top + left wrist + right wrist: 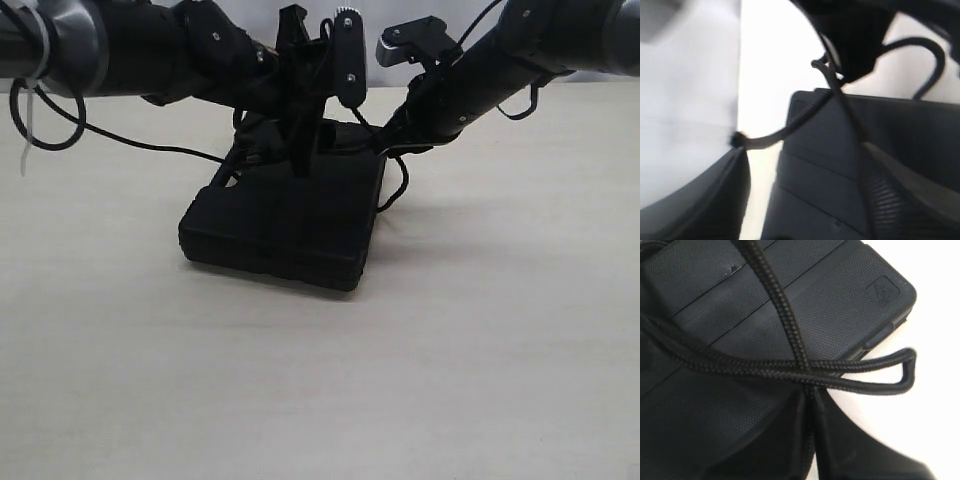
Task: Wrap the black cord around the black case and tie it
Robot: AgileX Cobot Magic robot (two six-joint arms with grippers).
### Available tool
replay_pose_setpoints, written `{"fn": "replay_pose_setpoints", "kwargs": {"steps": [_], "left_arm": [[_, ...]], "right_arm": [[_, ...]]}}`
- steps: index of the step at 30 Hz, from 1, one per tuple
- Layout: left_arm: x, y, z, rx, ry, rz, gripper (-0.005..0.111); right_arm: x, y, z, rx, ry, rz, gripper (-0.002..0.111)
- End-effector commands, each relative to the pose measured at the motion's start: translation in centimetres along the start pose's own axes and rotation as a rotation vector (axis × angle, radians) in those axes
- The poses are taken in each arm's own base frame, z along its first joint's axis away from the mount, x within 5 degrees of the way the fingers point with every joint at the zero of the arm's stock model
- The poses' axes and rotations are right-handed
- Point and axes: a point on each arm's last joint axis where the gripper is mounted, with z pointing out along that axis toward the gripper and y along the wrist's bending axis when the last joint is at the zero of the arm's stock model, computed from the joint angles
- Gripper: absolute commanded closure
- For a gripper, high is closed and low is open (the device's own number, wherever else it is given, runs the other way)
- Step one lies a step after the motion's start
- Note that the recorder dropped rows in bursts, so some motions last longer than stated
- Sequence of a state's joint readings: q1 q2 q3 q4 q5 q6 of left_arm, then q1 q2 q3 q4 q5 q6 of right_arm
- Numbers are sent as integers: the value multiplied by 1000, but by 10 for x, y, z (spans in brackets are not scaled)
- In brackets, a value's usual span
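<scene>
The black case (280,230) lies flat on the table, and both grippers hover over its far edge. My left gripper (320,120) stands open above the case top (900,130). Its fingers (715,200) are spread wide, and the frayed end of the black cord (790,130) rests at one fingertip. My right gripper (810,397) is shut on a strand of the cord (785,305) at the case's edge (840,295). There the cord crosses itself, and a narrow loop (900,375) sticks out past the case. More cord (395,190) hangs by the case's right side.
The pale wooden table (320,400) spreads out around the case. A thin robot cable (150,145) and a white zip tie (28,120) hang from the left arm at the upper left.
</scene>
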State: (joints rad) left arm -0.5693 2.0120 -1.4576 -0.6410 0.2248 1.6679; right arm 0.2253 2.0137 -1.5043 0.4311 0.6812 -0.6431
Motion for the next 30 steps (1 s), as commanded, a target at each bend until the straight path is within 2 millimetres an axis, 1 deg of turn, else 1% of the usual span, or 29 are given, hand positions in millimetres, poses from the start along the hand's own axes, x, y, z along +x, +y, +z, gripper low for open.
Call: {"fn": "replay_pose_setpoints", "kwargs": {"steps": [1, 4, 6, 9, 16, 20, 21, 22, 23, 24, 26, 27, 29, 30], "left_arm": [[3, 6, -4, -29, 2, -105, 47], [7, 9, -5, -32, 8, -130, 47], [10, 15, -4, -106, 3, -223, 47], [15, 20, 3, -191, 5, -354, 47], [5, 20, 19, -80, -68, -494, 47], [16, 19, 34, -140, -30, -503, 48], [19, 17, 38, -154, -16, -488, 51], [22, 14, 42, -151, 0, -438, 64], [23, 14, 43, -149, 2, -421, 73], [21, 12, 44, -143, 2, -391, 89], [13, 13, 44, -143, -17, -389, 107], [13, 14, 43, -142, -22, -410, 107], [8, 17, 42, -140, -54, -516, 107], [8, 22, 41, -124, -84, -620, 102]], "right_arm": [[-2, -2, -3, 8, -16, -9, 104], [-2, -2, -3, 10, -18, -9, 104], [-3, -2, -3, 11, -19, -9, 104], [-3, -1, -3, 14, -25, -11, 104], [-6, 1, -3, -12, -55, -2, 104], [-7, 1, -3, -17, -59, -2, 104], [-7, 1, -3, -17, -59, -2, 104], [-7, 1, -3, -17, -59, -2, 104], [-7, 1, -3, -17, -59, -5, 104], [-7, 2, -3, -17, -60, -16, 104], [-7, 2, -3, -17, -60, -16, 104], [-6, 2, -3, -19, -59, -18, 104], [-6, 2, -3, -19, -59, -18, 104], [-6, 2, -3, -19, -59, -18, 104]]}}
